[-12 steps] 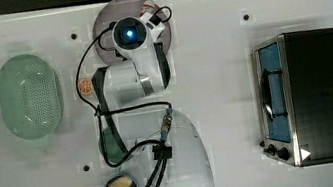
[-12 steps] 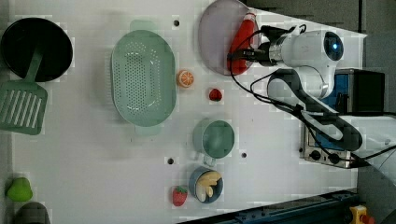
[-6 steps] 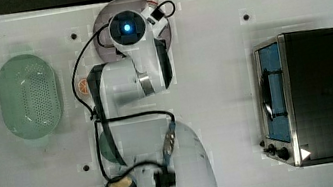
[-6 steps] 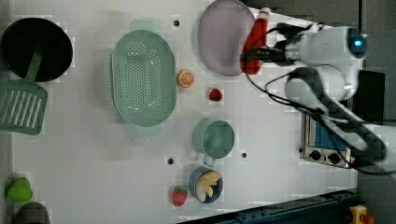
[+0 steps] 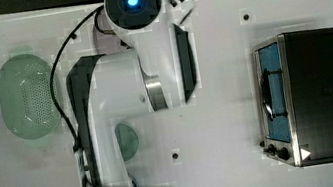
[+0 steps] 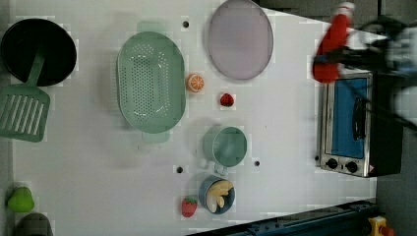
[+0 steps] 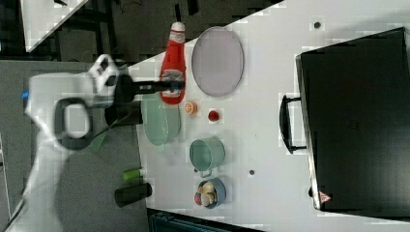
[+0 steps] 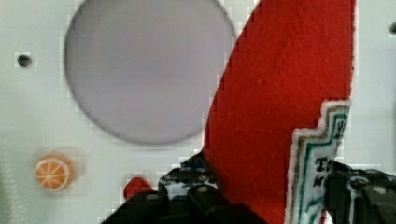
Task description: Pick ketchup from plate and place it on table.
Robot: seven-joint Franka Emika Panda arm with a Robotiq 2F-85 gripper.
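Note:
The ketchup (image 6: 333,46), a red bottle with a white label and whitish tip, hangs in the air with my gripper (image 6: 328,58) shut on its lower body. In the left view it hovers to the right of the plate (image 6: 240,45), near the oven's top edge. In the right view the ketchup (image 7: 174,60) is in my gripper (image 7: 173,86) to the left of the bare plate (image 7: 217,60). The wrist view has the ketchup (image 8: 285,93) between the dark fingers (image 8: 196,193), with the plate (image 8: 144,70) far below on the white table (image 6: 285,128).
A toaster oven (image 6: 351,125) stands at the left view's right. An orange slice (image 6: 195,82) and a strawberry (image 6: 226,100) lie just below the plate, then a teal mug (image 6: 226,146) and a green basket (image 6: 151,87). A black pan (image 6: 37,46) and a spatula (image 6: 22,110) sit at the left view's left.
My gripper has lifted the ketchup off the plate and carried it up and to the left view's right, toward the oven. The plate now lies bare.

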